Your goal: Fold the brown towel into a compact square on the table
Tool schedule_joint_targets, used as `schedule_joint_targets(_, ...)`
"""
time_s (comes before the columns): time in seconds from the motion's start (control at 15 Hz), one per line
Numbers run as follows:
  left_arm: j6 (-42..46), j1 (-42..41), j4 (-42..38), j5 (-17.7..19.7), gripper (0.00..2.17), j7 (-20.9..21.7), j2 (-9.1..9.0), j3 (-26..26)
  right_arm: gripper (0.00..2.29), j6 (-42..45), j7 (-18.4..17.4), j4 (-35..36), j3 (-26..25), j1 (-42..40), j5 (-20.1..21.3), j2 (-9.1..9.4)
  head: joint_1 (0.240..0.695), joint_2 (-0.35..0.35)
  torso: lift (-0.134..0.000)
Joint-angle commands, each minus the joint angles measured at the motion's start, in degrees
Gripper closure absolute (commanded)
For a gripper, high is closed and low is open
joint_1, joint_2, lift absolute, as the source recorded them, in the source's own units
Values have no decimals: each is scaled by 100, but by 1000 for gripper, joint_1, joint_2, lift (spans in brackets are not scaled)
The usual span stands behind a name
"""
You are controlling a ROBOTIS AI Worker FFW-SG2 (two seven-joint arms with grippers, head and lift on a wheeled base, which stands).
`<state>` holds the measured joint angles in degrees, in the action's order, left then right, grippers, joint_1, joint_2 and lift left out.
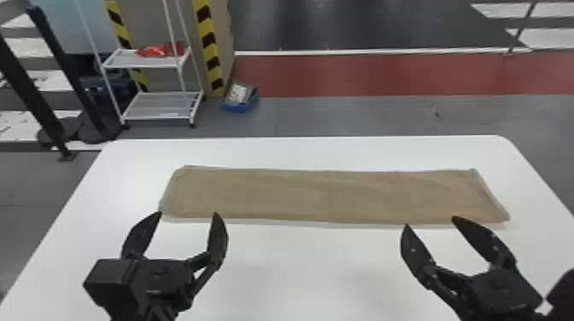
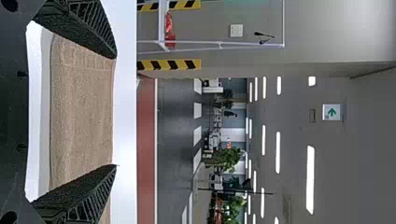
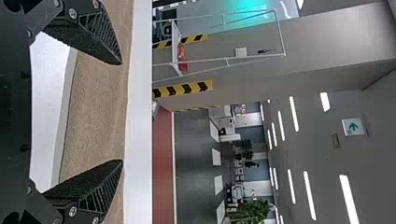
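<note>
Plainly one brown towel [image 1: 324,195] on one white table [image 1: 307,264]; left pincer [image 1: 188,213], right pincer [image 1: 430,221], both spread open.

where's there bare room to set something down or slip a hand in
The table is bare between the left tool and right tool, short of the towel, and between towel and far edge. It's crowded along the towel's near edge, by the tools.

The left gripper [image 1: 188,213] is black, with a boxy housing [image 1: 109,277], jointed links and 2 tapering fingers [image 1: 218,239]; the right gripper [image 1: 430,222] is black too, its 2 pointed fingers [image 3: 86,42] rough-faced inside, ribbed along the sides; silver screws [image 3: 72,13] stud their mounts.
</note>
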<state>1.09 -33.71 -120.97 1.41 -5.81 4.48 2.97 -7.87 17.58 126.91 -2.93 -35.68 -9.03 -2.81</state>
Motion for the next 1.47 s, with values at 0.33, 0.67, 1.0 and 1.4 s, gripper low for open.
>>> schedule_joint_targets(0.33,-913,1868,1497,579,46,203,35,-270,147,0,-9,-96,-121,18,-11,-53,695,59,-116)
schedule_joint_targets(0.67,-2443,3239,2350,676,93,730,97,-569,147,-17,-18,-158,-270,-26,-55,-159,695,65,-116)
schedule_joint_targets(1.0,-2777,3503,2965,562,140,906,185,-1035,147,-17,-35,-149,-270,-44,-90,-299,695,97,-116)
schedule_joint_targets(1.4,-2759,3503,3150,465,218,897,220,-1281,147,-17,-35,-184,-235,-18,-99,-361,695,150,-116)
